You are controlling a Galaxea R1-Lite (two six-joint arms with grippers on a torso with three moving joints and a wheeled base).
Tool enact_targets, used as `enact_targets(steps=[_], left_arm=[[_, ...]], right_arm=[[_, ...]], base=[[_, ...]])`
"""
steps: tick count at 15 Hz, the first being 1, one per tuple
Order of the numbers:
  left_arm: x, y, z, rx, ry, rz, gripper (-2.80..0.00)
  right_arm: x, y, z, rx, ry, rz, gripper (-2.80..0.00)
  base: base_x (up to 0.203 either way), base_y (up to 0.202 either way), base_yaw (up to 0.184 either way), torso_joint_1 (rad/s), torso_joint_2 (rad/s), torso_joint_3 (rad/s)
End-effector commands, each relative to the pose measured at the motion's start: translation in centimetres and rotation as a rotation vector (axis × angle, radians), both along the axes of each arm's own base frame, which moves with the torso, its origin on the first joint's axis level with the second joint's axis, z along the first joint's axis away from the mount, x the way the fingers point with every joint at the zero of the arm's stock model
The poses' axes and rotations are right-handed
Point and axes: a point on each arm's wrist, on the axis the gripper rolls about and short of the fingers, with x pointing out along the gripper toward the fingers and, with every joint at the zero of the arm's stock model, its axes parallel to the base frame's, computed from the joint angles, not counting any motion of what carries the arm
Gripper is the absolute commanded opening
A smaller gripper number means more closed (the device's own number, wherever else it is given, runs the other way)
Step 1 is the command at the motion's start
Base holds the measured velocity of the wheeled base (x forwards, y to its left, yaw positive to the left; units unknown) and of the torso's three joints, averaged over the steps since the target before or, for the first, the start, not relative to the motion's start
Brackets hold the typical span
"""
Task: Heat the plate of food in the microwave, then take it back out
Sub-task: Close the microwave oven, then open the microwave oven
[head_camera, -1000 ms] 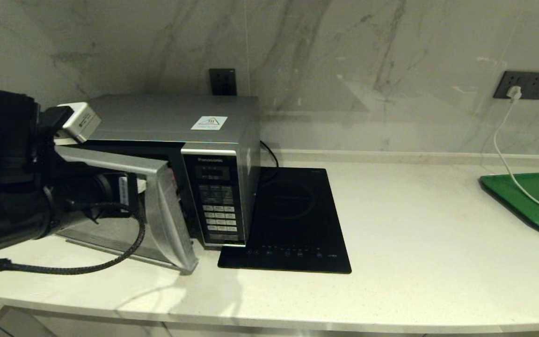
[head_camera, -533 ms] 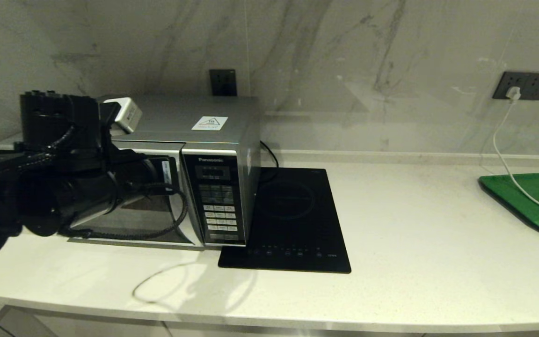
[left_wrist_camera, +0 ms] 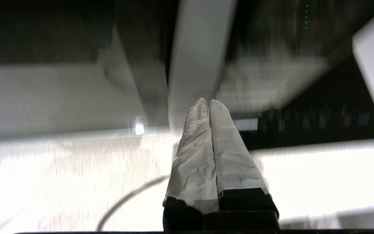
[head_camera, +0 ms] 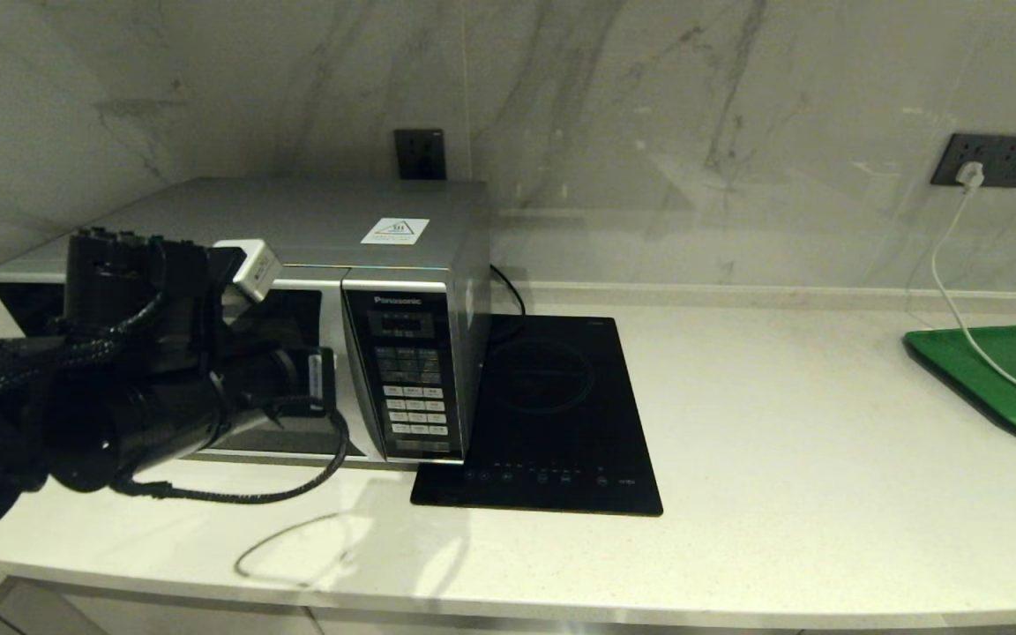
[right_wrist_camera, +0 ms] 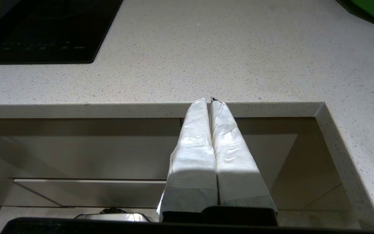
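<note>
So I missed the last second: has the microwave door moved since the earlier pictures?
Yes. The microwave door has swung shut, now flush with the button panel. The left end effector, fingers together, is at its handle strip.

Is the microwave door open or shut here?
Shut: the microwave door sits flush with its front; the left gripper, fingers together, is at it.

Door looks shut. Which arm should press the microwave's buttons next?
Left. Its pincer, shut, sits at the microwave door beside the button panel. The right pincer hangs just in front of the counter edge, off the head view.
</note>
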Motion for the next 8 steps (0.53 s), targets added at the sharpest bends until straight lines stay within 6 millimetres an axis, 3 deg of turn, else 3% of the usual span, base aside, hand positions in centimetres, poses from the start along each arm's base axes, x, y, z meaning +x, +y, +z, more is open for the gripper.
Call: enact_targets(steps=[1, 5, 8], left_arm=[[-2.6, 1.0, -1.3, 0.029, 0.038, -0.011, -2.80], [-5.8, 2.1, -5.2, 0.143, 0.146, -0.066, -2.80], [-5.7, 1.6, -7.1, 0.174, 0.218, -0.097, -2.80]], right_arm=[[0.0, 0.0, 0.0, 0.000, 0.002, 0.000, -2.80], [0.0, 0.0, 0.0, 0.000, 0.001, 0.000, -2.80], [0.0, 0.0, 0.0, 0.000, 0.001, 0.001, -2.80]], base=[[0.000, 0.000, 0.000, 0.000, 0.00, 0.000], [0.000, 0.000, 0.000, 0.000, 0.00, 0.000], [0.000, 0.000, 0.000, 0.000, 0.00, 0.000]])
